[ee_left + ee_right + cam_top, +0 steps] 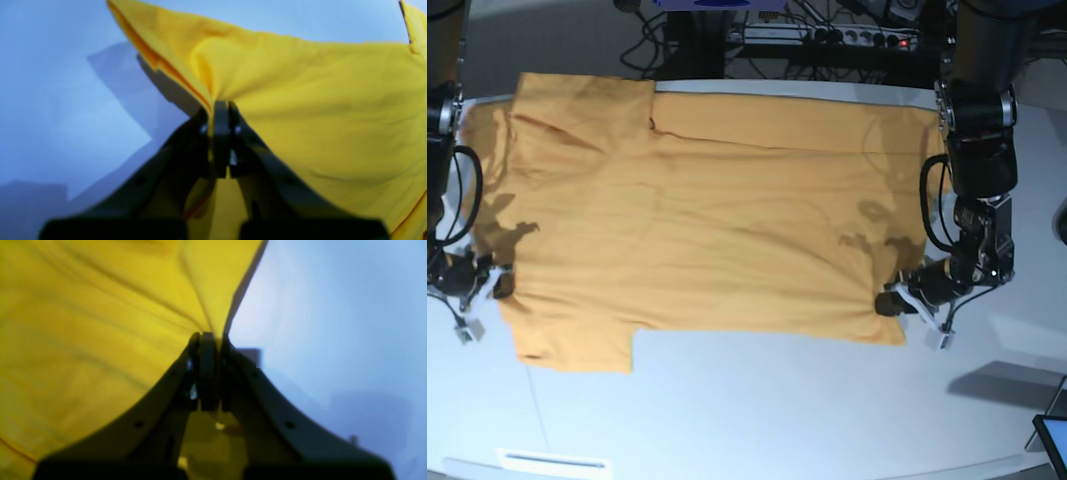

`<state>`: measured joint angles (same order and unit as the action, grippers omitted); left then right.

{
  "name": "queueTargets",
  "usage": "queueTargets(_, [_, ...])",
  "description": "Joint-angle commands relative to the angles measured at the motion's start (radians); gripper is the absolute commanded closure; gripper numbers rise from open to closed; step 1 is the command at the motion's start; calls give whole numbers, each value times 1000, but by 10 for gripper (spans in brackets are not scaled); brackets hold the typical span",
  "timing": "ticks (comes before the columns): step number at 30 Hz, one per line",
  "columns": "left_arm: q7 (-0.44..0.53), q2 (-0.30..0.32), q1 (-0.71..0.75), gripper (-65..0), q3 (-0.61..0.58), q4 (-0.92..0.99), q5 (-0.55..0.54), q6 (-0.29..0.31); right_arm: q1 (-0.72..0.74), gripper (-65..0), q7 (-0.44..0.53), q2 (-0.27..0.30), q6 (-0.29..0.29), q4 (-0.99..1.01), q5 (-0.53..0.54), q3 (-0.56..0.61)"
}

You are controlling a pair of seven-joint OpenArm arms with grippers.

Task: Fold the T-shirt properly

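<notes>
Two claws were clamped on the T-shirt (707, 220), stretched long across the tabletop (777, 410) between them: left claw (895, 302) pinched one near corner, right claw (499, 283) the other.

white table (757, 400), tangled cables (827, 30) behind

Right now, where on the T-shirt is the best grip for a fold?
Probably the near edge of the T-shirt, at its two outer ends, approached low from the sides: that edge is already held up off the table. The left gripper and right gripper pinch there.
</notes>
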<state>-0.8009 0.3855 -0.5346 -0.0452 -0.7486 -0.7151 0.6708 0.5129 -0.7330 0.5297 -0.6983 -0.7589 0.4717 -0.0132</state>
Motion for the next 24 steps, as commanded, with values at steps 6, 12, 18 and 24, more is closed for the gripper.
queueTargets(6, [19,25,-38,0,-5,-79,-15,4,42,-1,19,20,0,-23,15,-4])
queueTargets(12, [18,25,-52,0,-5,-82,-15,4,57,-1,20,19,0,-20,12,-3])
queueTargets(18, [16,26,-68,0,-5,-84,-15,4,92,-1,20,19,0,-23,11,0])
queueTargets(24, [16,28,-52,0,-6,-87,-15,4,94,-1,20,20,0,-24,11,0])
